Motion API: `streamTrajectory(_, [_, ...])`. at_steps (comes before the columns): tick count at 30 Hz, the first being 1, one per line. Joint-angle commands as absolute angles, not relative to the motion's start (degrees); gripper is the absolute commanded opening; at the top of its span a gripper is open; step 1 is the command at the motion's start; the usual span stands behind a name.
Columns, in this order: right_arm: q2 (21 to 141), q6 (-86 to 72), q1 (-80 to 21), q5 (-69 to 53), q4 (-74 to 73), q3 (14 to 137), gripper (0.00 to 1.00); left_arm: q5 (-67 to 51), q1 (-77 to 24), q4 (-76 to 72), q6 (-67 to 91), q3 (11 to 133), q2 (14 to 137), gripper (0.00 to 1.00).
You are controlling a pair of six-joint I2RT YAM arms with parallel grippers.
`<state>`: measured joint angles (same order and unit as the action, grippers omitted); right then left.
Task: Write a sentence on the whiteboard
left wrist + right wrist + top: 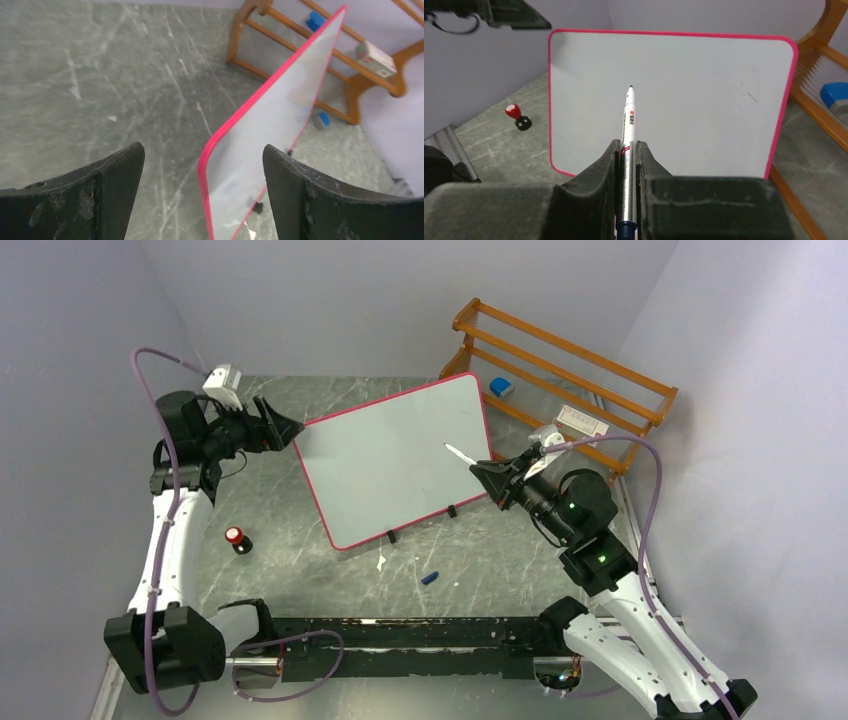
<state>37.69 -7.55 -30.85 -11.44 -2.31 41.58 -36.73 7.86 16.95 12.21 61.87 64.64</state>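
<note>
Left gripper (283,428) gapes wide astride the whiteboard (390,470)'s left corner, unclamped; closing there would steady the blank board, which stands mid-table (320,585). The right gripper (478,468) pinches the marker (459,453), aimed at its face; press lightly, starting upper left.

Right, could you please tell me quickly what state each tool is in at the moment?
Left tool: open, holding nothing, at the whiteboard corner.
Right tool: closed on the marker.
</note>
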Motion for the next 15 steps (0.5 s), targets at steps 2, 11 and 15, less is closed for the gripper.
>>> streamTrajectory(2, [36.74, -8.92, -30.68, -14.97, 3.14, 40.89, 0.00, -53.27, 10.98, -0.39, 22.70, 53.47, 63.45, 0.89])
streamTrajectory(11, [38.25, -9.85, -30.76, -18.35, 4.75, 40.69, 0.00, -61.56, 11.51, -11.84, 26.50, 50.63, 70.62, 0.68])
streamTrajectory(15, [39.54, -9.39, -31.02, -18.81, 5.05, 41.32, 0.00, -64.16, 11.60, -14.07, 26.36, 50.27, 74.00, 0.55])
